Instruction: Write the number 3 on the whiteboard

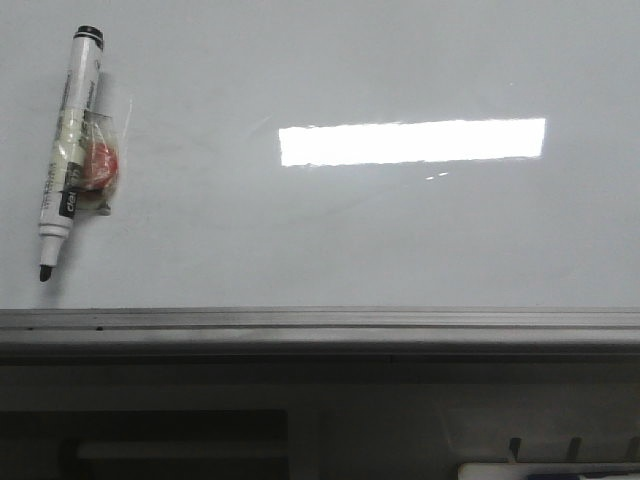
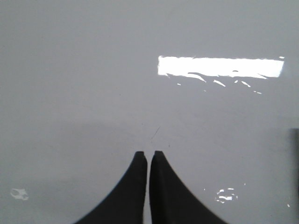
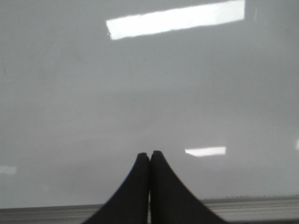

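Note:
The whiteboard (image 1: 400, 240) fills the front view, glossy pale grey with a grey metal rail along its near edge; it also shows in the left wrist view (image 2: 93, 84) and the right wrist view (image 3: 93, 93). No number 3 shows on it. A white marker pen (image 1: 68, 150) with a black cap end and an uncapped dark tip lies at the far left, a clear wrap with a red piece taped to its side. My left gripper (image 2: 149, 153) is shut and empty over bare board. My right gripper (image 3: 149, 153) is shut and empty near the board's rail. Neither gripper shows in the front view.
A bright rectangular light reflection (image 1: 412, 141) lies across the board's middle. The grey rail (image 1: 320, 325) runs along the near edge, also in the right wrist view (image 3: 261, 205). Dark structure sits below the rail (image 1: 200, 430). A short thin stroke (image 2: 155, 132) marks the board ahead of the left fingers.

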Tool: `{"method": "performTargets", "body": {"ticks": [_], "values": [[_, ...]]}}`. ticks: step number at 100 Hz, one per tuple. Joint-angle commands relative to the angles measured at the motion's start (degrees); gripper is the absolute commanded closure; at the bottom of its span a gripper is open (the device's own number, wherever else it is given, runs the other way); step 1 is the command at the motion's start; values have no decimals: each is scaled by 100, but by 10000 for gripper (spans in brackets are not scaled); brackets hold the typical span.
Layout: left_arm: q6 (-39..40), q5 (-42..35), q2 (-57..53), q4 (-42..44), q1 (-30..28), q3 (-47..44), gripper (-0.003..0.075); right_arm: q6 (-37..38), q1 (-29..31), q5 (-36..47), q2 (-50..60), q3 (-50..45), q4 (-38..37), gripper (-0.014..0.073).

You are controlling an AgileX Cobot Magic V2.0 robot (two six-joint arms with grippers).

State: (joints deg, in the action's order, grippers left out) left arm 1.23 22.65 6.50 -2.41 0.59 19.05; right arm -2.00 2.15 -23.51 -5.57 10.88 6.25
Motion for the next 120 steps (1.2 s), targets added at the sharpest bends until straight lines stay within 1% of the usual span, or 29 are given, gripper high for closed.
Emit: {"method": "performTargets", "body": {"ticks": [1, 14, 19, 24, 27, 29, 30, 34, 37, 41, 44, 54, 59, 66, 82, 92, 104, 120], "values": [[13, -317, 153, -51, -2, 262, 741, -13, 39, 89, -263, 365, 14, 654], [13, -34, 188, -51, -2, 262, 738, -13, 39, 13, -337, 392, 24, 654], [13, 156, 188, -112, -2, 262, 709, -13, 39, 13, -346, 392, 36, 654], [13, 314, 188, -182, -2, 250, 642, -13, 39, 13, -346, 392, 36, 654], [13, 377, 188, -217, -2, 250, 575, -13, 39, 13, -346, 392, 36, 654], [13, 378, 188, -244, -2, 238, 547, -13, 39, 13, -346, 392, 36, 654], [13, 378, 188, -245, -2, 238, 517, -13, 39, 13, -346, 392, 36, 654], [13, 235, 188, -255, -2, 211, 430, -13, 39, -11, -346, 392, 36, 654], [13, 133, 188, -255, -2, 183, 379, -13, 39, -22, -346, 392, 36, 654], [13, -31, 188, -255, -2, 121, 325, -13, 39, -11, -346, 392, 36, 654], [13, -213, 188, -255, -2, 45, 307, -13, 39, 30, -346, 382, 36, 654], [13, -1007, 188, -385, -2, -261, 320, -13, 39, 161, -346, 382, 65, 654], [13, -1219, 188, -490, -2, -342, 333, -13, 39, 124, -346, 382, 100, 654], [-3, -1245, 188, -489, -2, -344, 335, -13, 39, 125, -346, 382, 216, 654], [-550, -1245, 237, -689, 36, -344, 335, -13, 39, 125, -346, 382, 291, 654], [-994, -1191, 450, -1094, 282, -331, 335, -13, 39, 125, -346, 382, 291, 654], [-1796, -1161, 874, -1676, 753, -239, 335, -13, 39, 125, -346, 382, 291, 654], [-1874, -1464, 1493, -2300, 1472, -80, 335, -13, 39, 125, -346, 382, 291, 654]]}}
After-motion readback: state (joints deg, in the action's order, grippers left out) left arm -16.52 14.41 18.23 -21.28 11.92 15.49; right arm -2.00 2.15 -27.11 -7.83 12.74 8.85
